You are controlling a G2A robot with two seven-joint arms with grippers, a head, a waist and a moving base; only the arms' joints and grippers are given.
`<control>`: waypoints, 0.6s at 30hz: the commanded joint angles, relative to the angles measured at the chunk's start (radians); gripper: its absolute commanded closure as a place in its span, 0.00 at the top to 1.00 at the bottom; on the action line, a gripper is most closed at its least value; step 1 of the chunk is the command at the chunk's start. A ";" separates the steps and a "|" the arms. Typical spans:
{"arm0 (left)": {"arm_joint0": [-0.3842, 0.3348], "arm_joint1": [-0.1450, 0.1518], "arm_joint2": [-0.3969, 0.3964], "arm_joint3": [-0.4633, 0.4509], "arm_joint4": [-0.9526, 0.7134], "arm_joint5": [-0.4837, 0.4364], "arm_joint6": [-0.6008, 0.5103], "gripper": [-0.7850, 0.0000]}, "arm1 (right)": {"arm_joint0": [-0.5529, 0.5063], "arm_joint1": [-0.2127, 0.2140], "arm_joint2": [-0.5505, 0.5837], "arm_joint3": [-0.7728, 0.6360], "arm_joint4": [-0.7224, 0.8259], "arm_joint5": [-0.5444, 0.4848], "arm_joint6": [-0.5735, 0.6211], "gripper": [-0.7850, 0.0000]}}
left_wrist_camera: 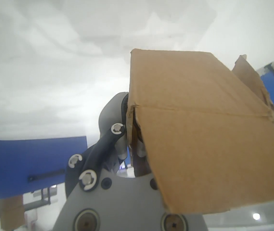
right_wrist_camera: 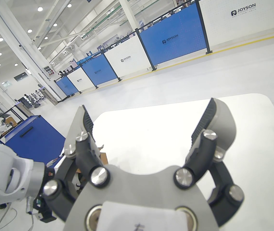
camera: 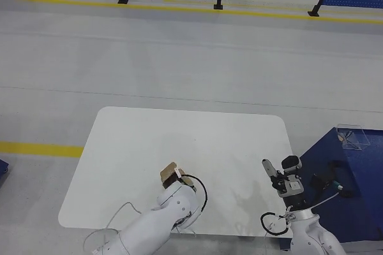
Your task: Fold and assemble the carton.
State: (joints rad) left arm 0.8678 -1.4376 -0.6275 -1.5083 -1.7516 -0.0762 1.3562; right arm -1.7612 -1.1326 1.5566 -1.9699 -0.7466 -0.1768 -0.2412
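**Worktop.** A white worktop [camera: 179, 137] with rounded corners is set before the robot on a pale floor.

**Carton.** A brown cardboard carton [camera: 171, 172] is located over the worktop, inward of the near edge and about midway along it. In the left wrist view the carton [left_wrist_camera: 199, 126] is presented as one broad panel crossed by a crease. A ragged flap [left_wrist_camera: 250, 78] projects at the far side of the panel. Whether the carton touches the worktop cannot be told.

**Left tool.** The left tool [camera: 177, 181] is closed on the carton. In the left wrist view, a wall edge of the carton is clamped at the left tool [left_wrist_camera: 129, 135], with one grey finger [left_wrist_camera: 114, 118] seen pressed against the outside of that wall.

**Right tool.** The right tool [camera: 278, 166] is positioned above the worktop close to its right edge, towards the near right corner, and well apart from the carton. In the right wrist view, the right tool [right_wrist_camera: 147, 104] is shown with its fingers spread wide, and nothing is held between the ribbed pads [right_wrist_camera: 200, 121].

**Surroundings.** A blue cabinet [camera: 370, 191] stands just beside the right edge of the worktop, and a clear container [camera: 352, 136] is placed on its top. A yellow line [camera: 32, 149] is marked on the floor to the left of the worktop.
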 commanded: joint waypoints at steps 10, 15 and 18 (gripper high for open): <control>-0.131 -0.103 0.058 0.245 -0.079 -0.017 -0.027 1.00 | 0.000 0.000 0.000 0.000 0.000 0.000 0.000 1.00; -0.076 -0.087 0.017 0.089 0.007 -0.001 -0.056 1.00 | 0.000 0.000 0.000 0.000 0.000 0.000 0.000 1.00; 0.019 -0.045 -0.053 -0.127 0.128 0.069 -0.101 1.00 | 0.000 0.000 0.000 0.000 0.000 0.000 0.000 1.00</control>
State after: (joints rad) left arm 0.8448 -1.4988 -0.6533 -1.5388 -1.6717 -0.0414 1.2755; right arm -1.7612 -1.1326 1.5566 -1.9699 -0.7466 -0.1768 -0.2412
